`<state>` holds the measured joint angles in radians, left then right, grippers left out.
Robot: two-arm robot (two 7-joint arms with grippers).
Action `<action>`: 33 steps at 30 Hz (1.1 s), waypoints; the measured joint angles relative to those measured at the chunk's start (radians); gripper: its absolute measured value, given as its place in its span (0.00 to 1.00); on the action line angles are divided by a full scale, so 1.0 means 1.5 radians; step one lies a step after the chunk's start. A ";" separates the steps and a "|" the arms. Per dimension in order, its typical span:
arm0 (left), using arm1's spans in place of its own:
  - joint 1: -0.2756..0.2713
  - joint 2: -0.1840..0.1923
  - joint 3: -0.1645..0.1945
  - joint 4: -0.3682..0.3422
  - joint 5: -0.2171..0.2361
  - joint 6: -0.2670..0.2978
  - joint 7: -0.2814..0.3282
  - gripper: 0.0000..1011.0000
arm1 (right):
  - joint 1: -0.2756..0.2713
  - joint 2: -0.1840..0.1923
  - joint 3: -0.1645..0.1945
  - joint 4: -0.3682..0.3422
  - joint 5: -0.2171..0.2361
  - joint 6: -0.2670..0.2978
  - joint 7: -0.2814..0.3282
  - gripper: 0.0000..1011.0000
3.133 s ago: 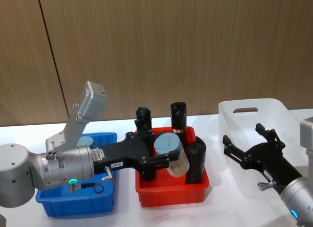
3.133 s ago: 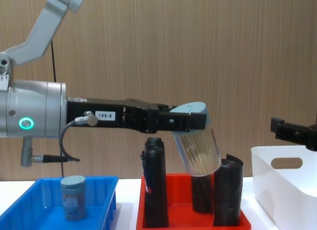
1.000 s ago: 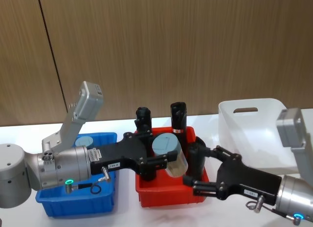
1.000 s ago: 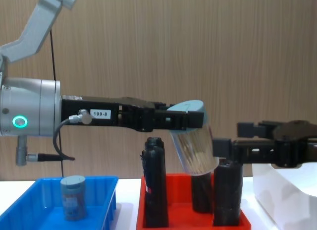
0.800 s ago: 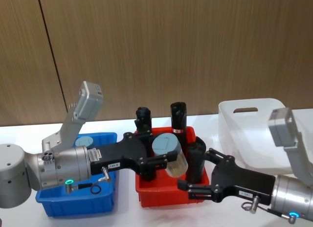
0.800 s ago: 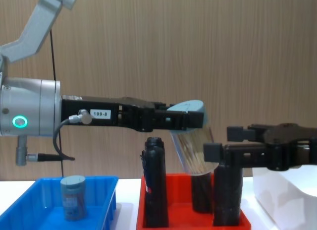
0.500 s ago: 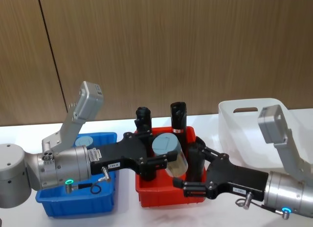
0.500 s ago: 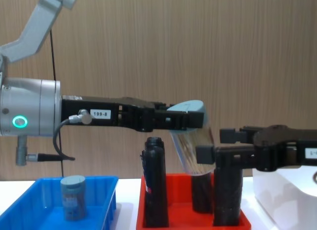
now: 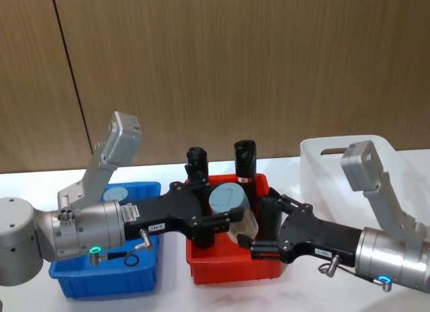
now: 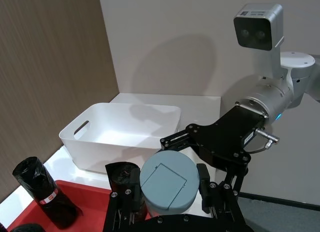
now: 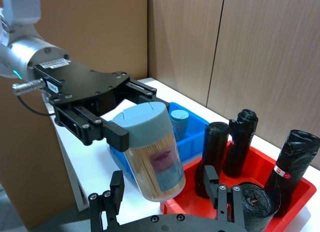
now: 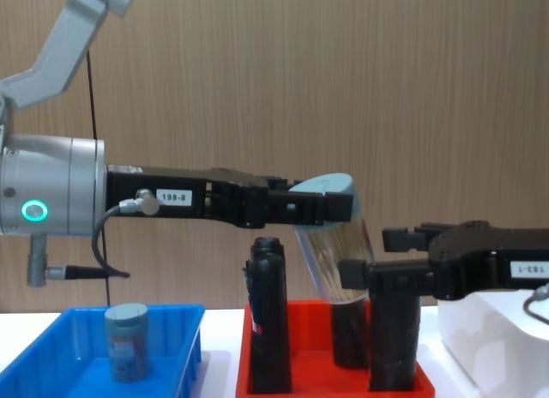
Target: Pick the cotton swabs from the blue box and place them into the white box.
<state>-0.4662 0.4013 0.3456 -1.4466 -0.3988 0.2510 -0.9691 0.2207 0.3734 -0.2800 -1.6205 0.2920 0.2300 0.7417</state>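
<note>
Two cotton swabs (image 11: 150, 147), four black rolls (image 11: 215, 152)

Left arm (image 9: 74, 235): fat silver-grey cylinder, green ring light (image 12: 34, 212), black cable (image 12: 105, 244) looping from metal plug. Left gripper (image 9: 222, 204): flat black plates, small screws, white label (image 12: 177, 198) (reads 199-8). Left camera (image 9: 124, 140): grey box on angled bracket. Right arm (image 9: 393, 255): same silver, teal light (image 9: 384, 282), matching right camera (image 9: 363, 165). Right gripper (image 9: 263, 224): black, screwed, labelled too.
</note>
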 joint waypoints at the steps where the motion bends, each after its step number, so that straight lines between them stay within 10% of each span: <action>1: 0.000 0.000 0.000 0.000 0.000 0.000 0.000 0.66 | 0.002 -0.001 -0.002 0.004 -0.005 -0.001 -0.001 0.99; 33: 0.000 0.000 0.000 0.000 0.000 0.000 0.000 0.66 | 0.031 -0.029 -0.035 0.026 -0.031 -0.006 -0.017 0.96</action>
<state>-0.4662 0.4013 0.3455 -1.4466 -0.3989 0.2510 -0.9690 0.2669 0.3306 -0.3328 -1.5808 0.2454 0.2210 0.7162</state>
